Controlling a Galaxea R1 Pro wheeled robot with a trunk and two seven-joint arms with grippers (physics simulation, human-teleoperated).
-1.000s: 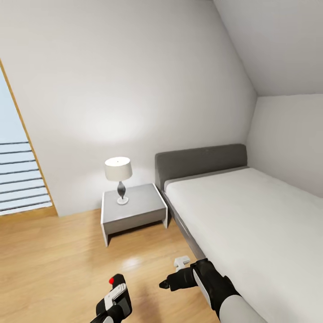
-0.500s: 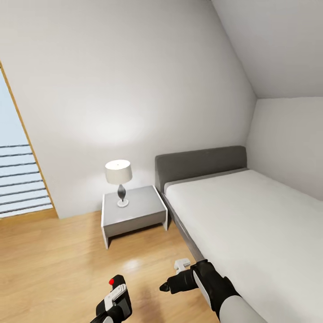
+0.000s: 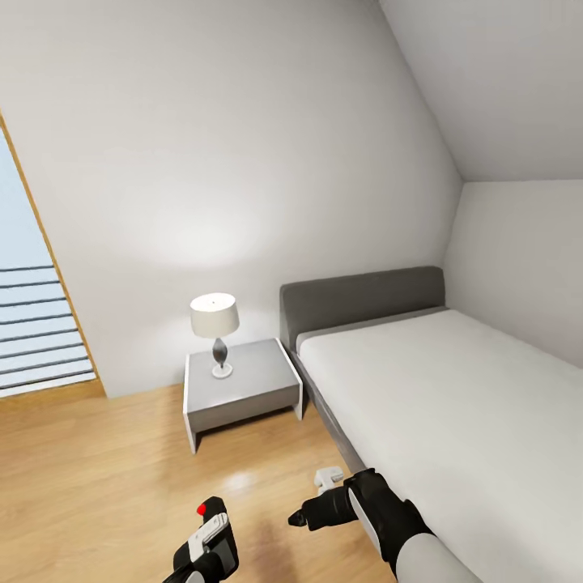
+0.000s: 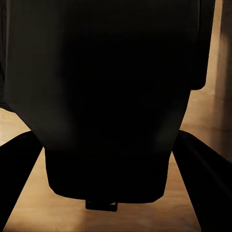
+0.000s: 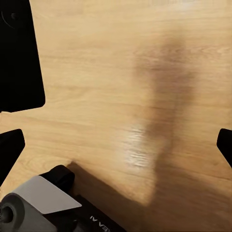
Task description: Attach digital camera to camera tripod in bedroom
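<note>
Head view alone: bed [image 3: 453,389], lamp [image 3: 214,328].

White letters on a black body [image 5: 96,221] are too partial to read.

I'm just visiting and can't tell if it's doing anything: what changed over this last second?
Nothing in the room moved. The whole picture slid slightly: the lamp, nightstand and bed sit lower and the window strip narrower, so the camera shifted. The left gripper still carries the digital camera; the right gripper hangs as before.
</note>
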